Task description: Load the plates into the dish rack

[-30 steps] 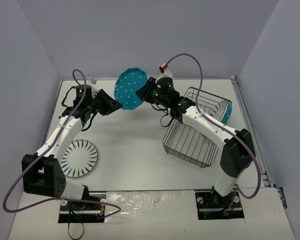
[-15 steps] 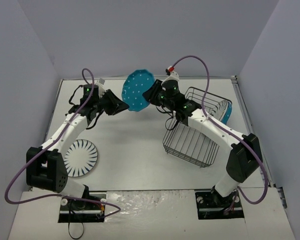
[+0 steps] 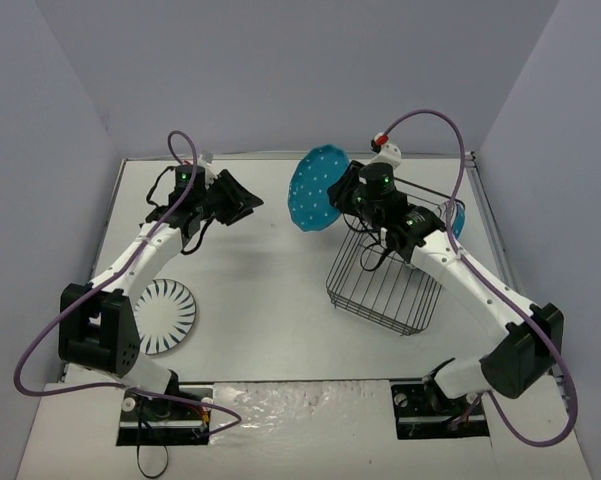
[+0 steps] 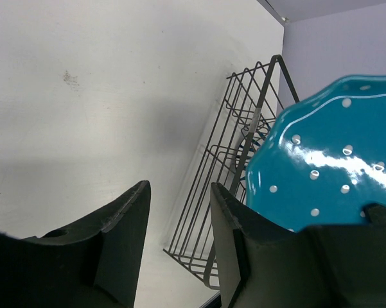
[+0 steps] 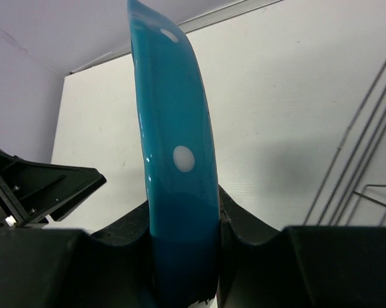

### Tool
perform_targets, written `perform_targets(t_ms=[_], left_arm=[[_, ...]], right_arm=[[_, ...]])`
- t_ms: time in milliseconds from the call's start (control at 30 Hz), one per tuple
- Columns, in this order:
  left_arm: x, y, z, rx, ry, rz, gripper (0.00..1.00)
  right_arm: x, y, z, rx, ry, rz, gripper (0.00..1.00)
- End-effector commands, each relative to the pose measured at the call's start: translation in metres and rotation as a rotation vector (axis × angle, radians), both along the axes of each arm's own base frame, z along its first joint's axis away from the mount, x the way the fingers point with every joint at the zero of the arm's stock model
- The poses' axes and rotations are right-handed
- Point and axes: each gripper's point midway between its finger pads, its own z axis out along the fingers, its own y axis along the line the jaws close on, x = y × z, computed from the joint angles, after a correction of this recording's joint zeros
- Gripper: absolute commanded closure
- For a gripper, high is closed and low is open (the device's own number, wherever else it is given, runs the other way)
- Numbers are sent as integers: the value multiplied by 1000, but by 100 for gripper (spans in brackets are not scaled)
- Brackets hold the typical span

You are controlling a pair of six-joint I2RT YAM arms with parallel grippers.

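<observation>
My right gripper (image 3: 342,192) is shut on the rim of a teal-blue dotted plate (image 3: 315,187) and holds it on edge in the air, just left of the black wire dish rack (image 3: 385,280). The plate shows edge-on in the right wrist view (image 5: 173,160) and face-on in the left wrist view (image 4: 334,160). My left gripper (image 3: 248,203) is open and empty, apart from the plate, at the back left. A white plate with black stripes (image 3: 160,316) lies flat on the table at the front left. Another teal plate (image 3: 458,218) stands at the rack's far right side.
The rack lies tilted at the right of the table and shows in the left wrist view (image 4: 231,160). Grey walls close the table on the left, back and right. Purple cables loop over both arms.
The left gripper has let go of the teal plate and stayed nearly in place. The right gripper has carried the plate rightward toward the rack.
</observation>
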Motion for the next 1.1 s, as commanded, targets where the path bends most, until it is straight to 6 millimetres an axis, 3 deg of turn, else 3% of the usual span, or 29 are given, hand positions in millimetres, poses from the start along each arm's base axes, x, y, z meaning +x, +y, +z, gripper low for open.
perform_targets(t_ms=[0, 100, 267, 600, 767, 1067], left_arm=[[8, 2, 52, -3, -173, 10, 62], [4, 3, 54, 4, -180, 9, 62], [0, 4, 54, -1, -186, 8, 62], [-4, 5, 53, 9, -190, -2, 62], [-3, 8, 53, 27, -196, 7, 62], [-4, 5, 45, 9, -187, -2, 62]], right_arm=[[-9, -53, 104, 51, -232, -209, 100], [-23, -93, 94, -39, -187, -363, 100], [-35, -139, 83, -120, -170, -576, 100], [-30, -185, 61, -311, -144, -868, 100], [-21, -195, 46, -384, -113, -926, 100], [-23, -216, 33, -449, -77, -987, 100]])
